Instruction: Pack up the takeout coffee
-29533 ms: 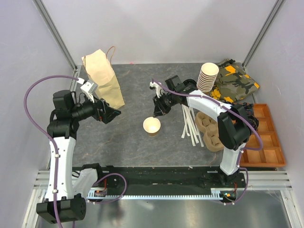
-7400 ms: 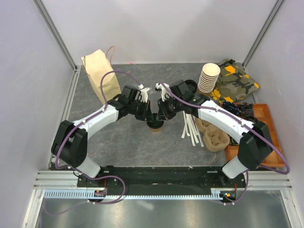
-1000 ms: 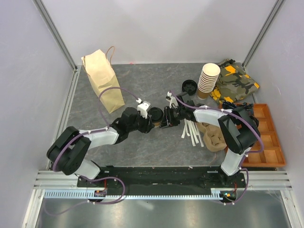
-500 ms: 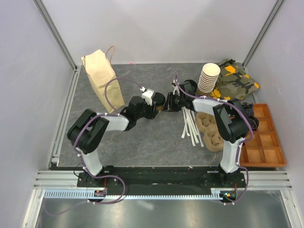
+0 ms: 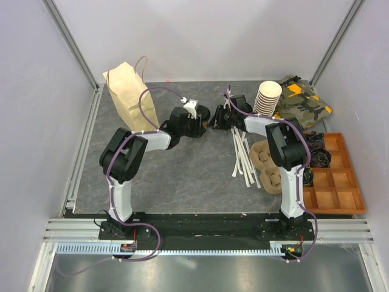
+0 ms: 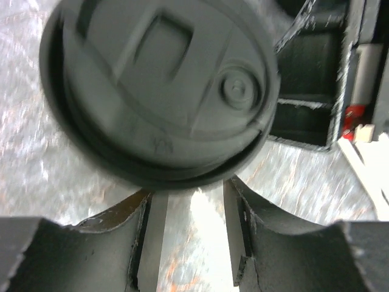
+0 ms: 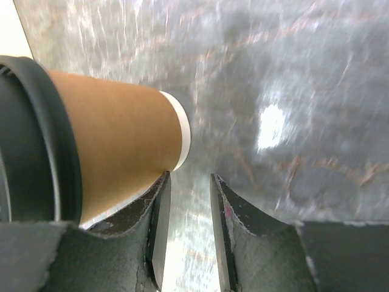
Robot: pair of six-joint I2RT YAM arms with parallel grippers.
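Left gripper point(image 6: 187, 194), right gripper point(image 7: 189, 182): jaws apart, empty, flanking cup point(image 7: 121, 140). Cup sits further back than before, nearer bag point(image 5: 124, 91); bagging remains.

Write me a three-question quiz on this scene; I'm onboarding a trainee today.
1. True or false: the takeout coffee has its black lid on.
2. Where is the brown paper bag? A) at the far left corner of the table B) in the orange tray C) on the cup stack
3. What sits between the right tool's fingers?
Key: 1 true; 2 A; 3 nothing, only bare table shows in the gap.
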